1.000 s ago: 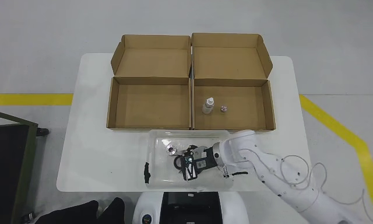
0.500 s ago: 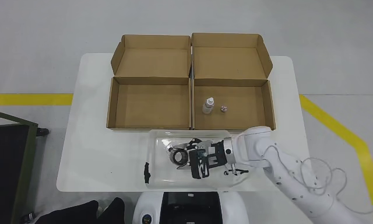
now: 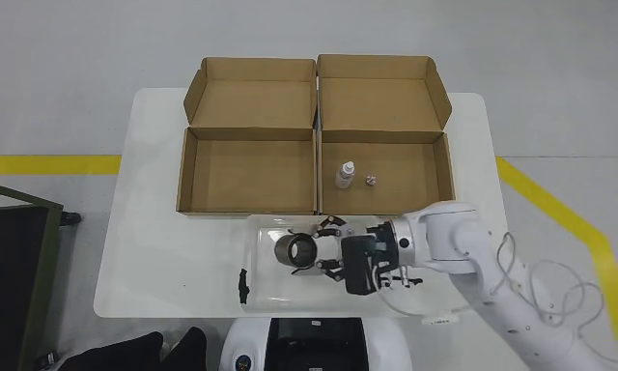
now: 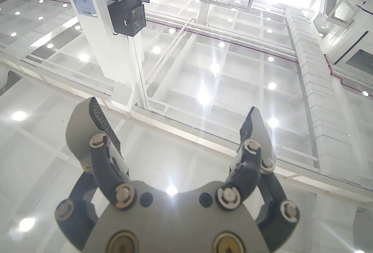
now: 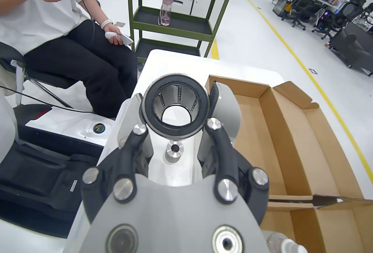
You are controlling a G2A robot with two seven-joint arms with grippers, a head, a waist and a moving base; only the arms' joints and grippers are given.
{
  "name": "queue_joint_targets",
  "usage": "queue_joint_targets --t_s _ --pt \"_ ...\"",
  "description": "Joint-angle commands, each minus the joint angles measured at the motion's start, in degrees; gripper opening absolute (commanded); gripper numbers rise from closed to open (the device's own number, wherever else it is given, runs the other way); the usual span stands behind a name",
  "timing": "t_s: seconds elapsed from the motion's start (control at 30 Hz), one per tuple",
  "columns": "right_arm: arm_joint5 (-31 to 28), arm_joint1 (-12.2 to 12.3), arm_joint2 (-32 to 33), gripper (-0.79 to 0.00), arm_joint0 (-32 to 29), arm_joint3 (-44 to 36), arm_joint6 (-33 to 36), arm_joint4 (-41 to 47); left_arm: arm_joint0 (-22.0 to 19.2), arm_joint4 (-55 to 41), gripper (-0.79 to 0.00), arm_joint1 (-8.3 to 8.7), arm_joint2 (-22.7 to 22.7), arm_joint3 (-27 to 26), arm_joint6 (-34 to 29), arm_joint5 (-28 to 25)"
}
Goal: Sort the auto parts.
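R jaws pinching metal sleeve (image 3: 298,250), lifted off tray (image 3: 270,286) since earlier; L jaws spread.

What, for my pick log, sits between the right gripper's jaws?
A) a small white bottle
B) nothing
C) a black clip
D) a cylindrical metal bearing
D: in the right wrist view the right gripper has its jaws pressed on either side of a hollow cylindrical metal bearing with a black end ring, and the top view shows it held above the clear tray.
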Motion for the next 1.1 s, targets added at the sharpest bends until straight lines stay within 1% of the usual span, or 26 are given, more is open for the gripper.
queue_joint_targets --t_s 0.0,0.47,0.67,0.83,1.07 --pt "0.04 0.08 1.05 -0.785 0.44 -0.53 -0.1 0.13 0.0 0.0 0.0 0.0 0.0 0.0 0.0 0.0" --pt "0.25 1.02 12.07 -0.785 3.58 -3.56 -2.89 4.22 0.0 0.0 0.0 0.0 0.0 0.0 0.0 0.0" --pt "0.96 1.38 16.46 -0.785 3.86 -4.97 -4.26 5.72 0.0 0.0 0.0 0.0 0.0 0.0 0.0 0.0" --pt "0.97 1.58 18.76 -0.785 3.52 -4.92 -5.3 6.67 0.0 0.0 0.0 0.0 0.0 0.0 0.0 0.0" --pt "0.28 1.69 20.34 -0.785 2.99 -5.48 -7.47 6.57 0.0 0.0 0.0 0.0 0.0 0.0 0.0 0.0"
